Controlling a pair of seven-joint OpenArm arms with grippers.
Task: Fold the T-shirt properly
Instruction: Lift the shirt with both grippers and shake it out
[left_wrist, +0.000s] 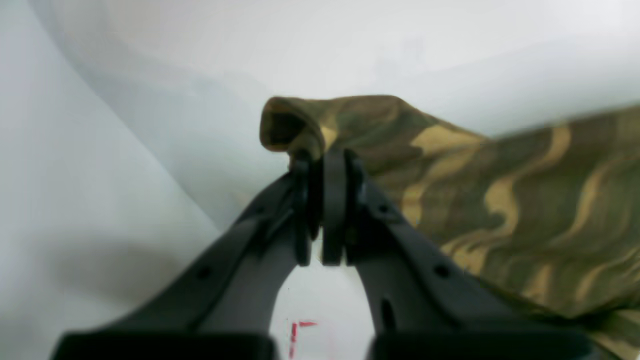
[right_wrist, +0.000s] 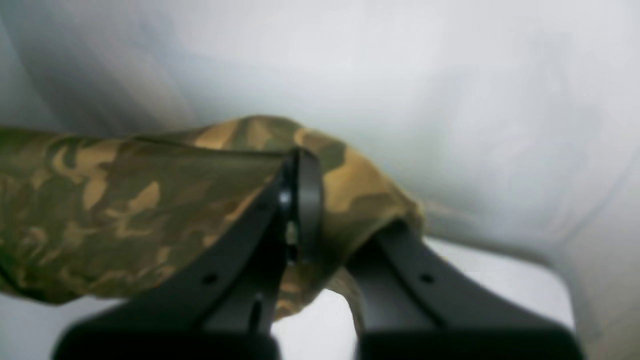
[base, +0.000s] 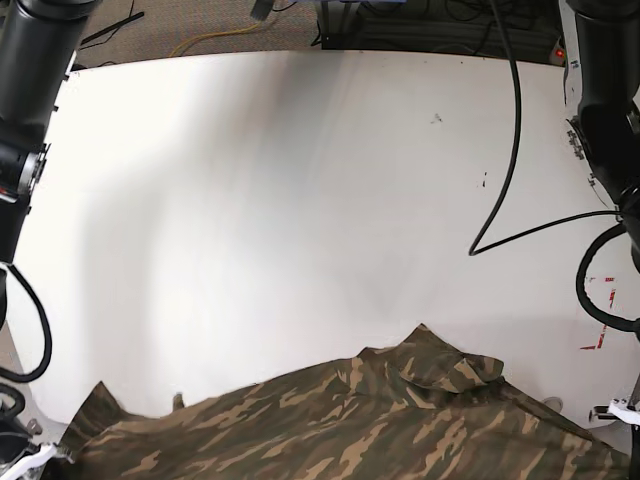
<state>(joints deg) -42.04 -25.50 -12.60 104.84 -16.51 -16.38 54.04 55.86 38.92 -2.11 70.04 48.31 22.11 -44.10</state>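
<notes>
In the base view the shirt (base: 340, 420) hung stretched between the two grippers above the near edge of the white counter (base: 300, 180), its camouflage cloth reaching from the lower left corner to the lower right. A small peak of cloth rose near the middle of its far edge, with a folded flap just right of it. The rest of the counter behind it was bare white, with a black cable (base: 515, 150) looping down on the right and red tape marks (base: 600, 300) near the right edge. Dark arm segments stood at both upper corners.

In the right wrist view, the right gripper (right_wrist: 300, 200) had its jaws pressed together on a bunched edge of the shirt (right_wrist: 125, 200), the cloth draping away to the left and wrapping over the jaws' right side above the counter.

In the left wrist view, the left gripper (left_wrist: 325, 210) had its jaws closed on a rolled corner of the shirt (left_wrist: 500, 200), which curled up above the tips and stretched off to the right. A red mark (left_wrist: 295, 335) showed on the counter below, between the gripper's arms.
</notes>
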